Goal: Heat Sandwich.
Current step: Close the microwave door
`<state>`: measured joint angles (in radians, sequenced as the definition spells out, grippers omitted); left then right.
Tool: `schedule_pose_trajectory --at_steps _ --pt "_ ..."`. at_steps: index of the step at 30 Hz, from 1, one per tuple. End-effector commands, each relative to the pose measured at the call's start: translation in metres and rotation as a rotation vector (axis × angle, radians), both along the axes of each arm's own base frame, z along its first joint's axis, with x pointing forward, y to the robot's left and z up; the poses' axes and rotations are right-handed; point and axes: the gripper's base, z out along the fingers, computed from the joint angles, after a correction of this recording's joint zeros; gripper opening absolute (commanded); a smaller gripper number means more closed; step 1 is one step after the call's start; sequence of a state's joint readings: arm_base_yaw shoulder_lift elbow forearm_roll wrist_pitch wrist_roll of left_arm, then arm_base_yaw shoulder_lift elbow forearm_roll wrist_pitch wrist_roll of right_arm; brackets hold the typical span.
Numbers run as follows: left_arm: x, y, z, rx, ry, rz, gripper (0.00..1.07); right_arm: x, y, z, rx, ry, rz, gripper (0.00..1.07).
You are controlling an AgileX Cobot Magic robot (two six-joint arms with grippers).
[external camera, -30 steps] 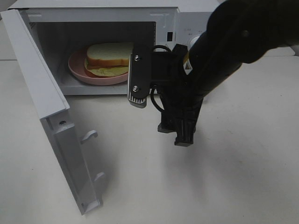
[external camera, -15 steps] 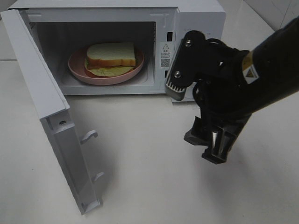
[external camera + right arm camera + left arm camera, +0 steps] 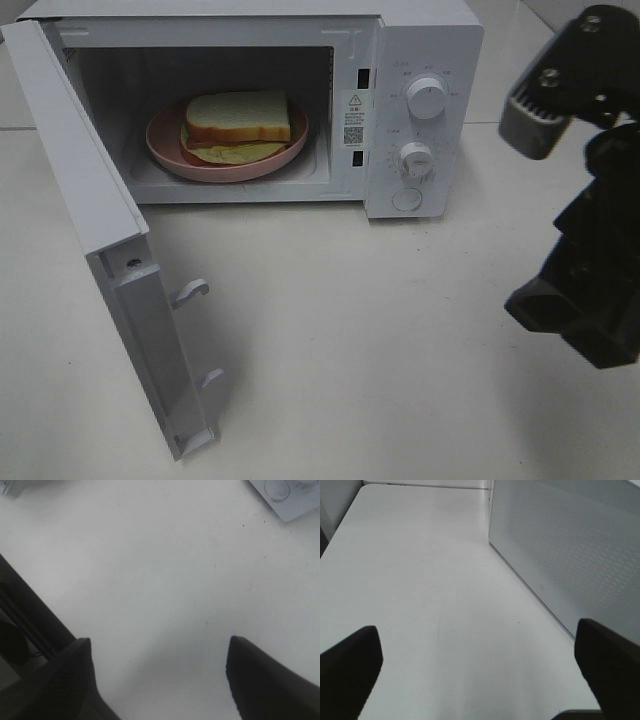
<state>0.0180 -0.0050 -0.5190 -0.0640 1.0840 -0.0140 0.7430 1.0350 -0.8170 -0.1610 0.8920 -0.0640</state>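
Observation:
The sandwich (image 3: 237, 125), pale bread with a yellowish filling, lies on a round pink plate (image 3: 165, 145) inside the open microwave (image 3: 420, 60). Its door (image 3: 90, 200) is swung wide toward the front left. My right gripper (image 3: 570, 325) hangs at the far right of the high view, well away from the microwave, open with nothing between its fingers; in the right wrist view the right gripper (image 3: 157, 650) shows only bare table between its dark fingers. My left gripper (image 3: 477, 630) is open over bare table beside a perforated white microwave panel (image 3: 570, 545).
The microwave's control panel has two knobs (image 3: 427, 98) and a round button (image 3: 407, 199). Door latches (image 3: 190, 291) stick out from the door's inner face. The white tabletop (image 3: 350, 350) stretches in front of the oven.
My right arm has pulled back from the microwave's opening to the far right edge, uncovering the control panel. The sandwich and plate stay inside, unmoved.

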Motion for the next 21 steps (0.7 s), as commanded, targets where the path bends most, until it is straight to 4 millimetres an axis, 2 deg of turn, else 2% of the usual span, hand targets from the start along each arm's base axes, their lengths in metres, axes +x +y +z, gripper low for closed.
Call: schedule_pose_trajectory --at_steps 1,6,14,21 --pt "-0.003 0.000 0.000 -0.002 -0.036 0.008 1.00 -0.014 -0.013 0.005 -0.011 0.039 -0.051 0.72" --pt "-0.003 0.000 0.000 -0.002 -0.036 0.008 1.00 -0.030 -0.029 0.013 -0.019 0.065 -0.095 0.72" --pt "-0.003 0.000 0.000 -0.002 -0.036 0.008 1.00 -0.044 -0.042 0.020 0.000 0.067 -0.139 0.72" --pt "-0.003 0.000 0.000 -0.002 -0.036 0.008 1.00 -0.060 -0.057 0.030 0.084 0.015 -0.185 0.72"
